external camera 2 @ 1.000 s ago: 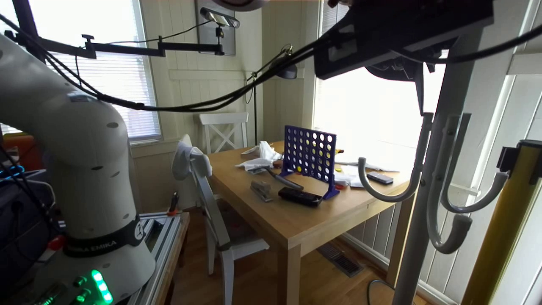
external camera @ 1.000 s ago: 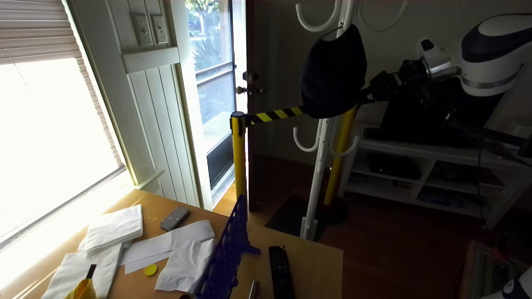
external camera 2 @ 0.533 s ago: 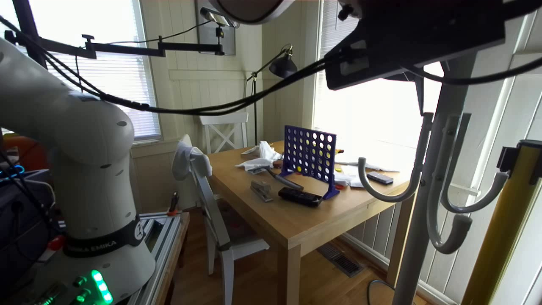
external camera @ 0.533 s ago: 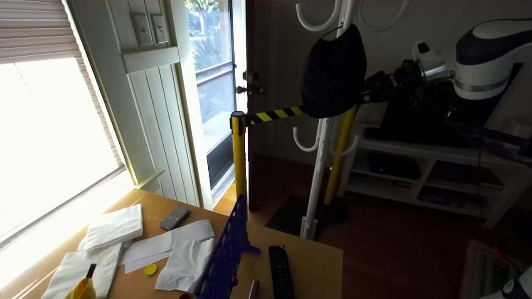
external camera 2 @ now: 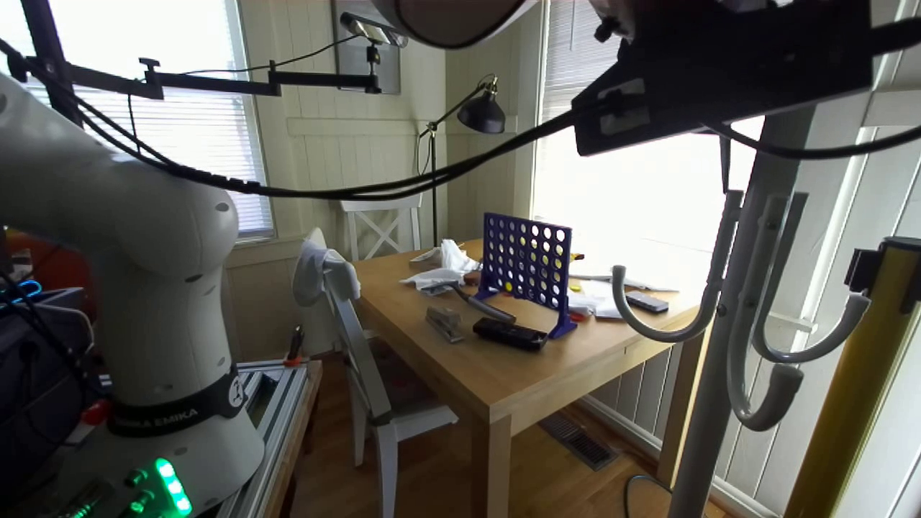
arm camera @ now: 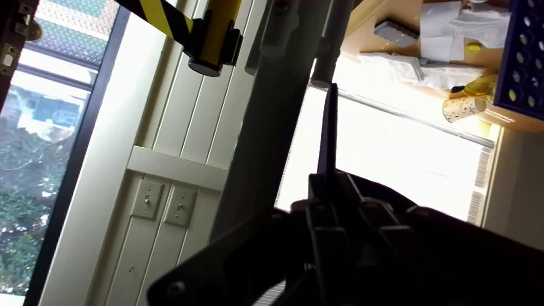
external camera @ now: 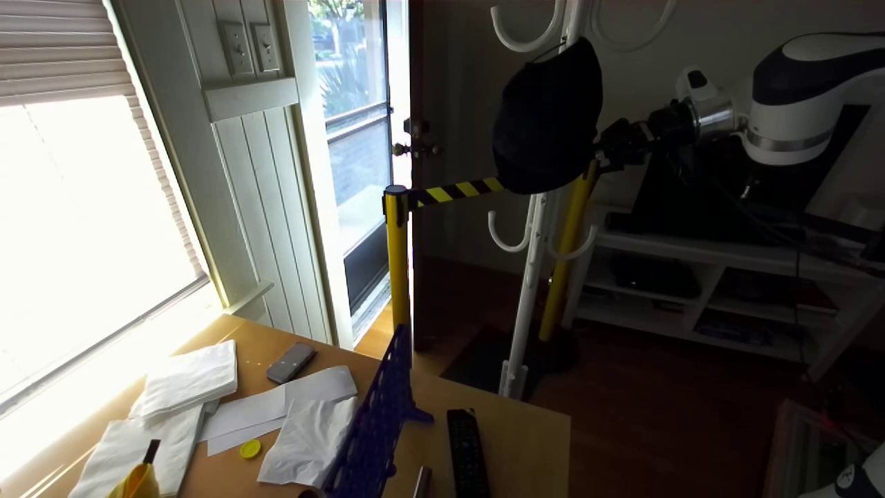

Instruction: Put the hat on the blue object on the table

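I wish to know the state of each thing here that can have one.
hat: at the coat stand
gripper: at the hat's edge; open or shut unclear
blue object: upright on the table
door: open
barrier belt: pulled out
base lights: lit green
remote control: face up

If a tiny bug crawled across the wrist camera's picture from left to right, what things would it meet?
Door knob, light switches, coat stand's pole, grey oblong thing, speckled cup, blue rack with holes.

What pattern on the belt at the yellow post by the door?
Belt: diagonal black and yellow stripes, best seen in an exterior view.
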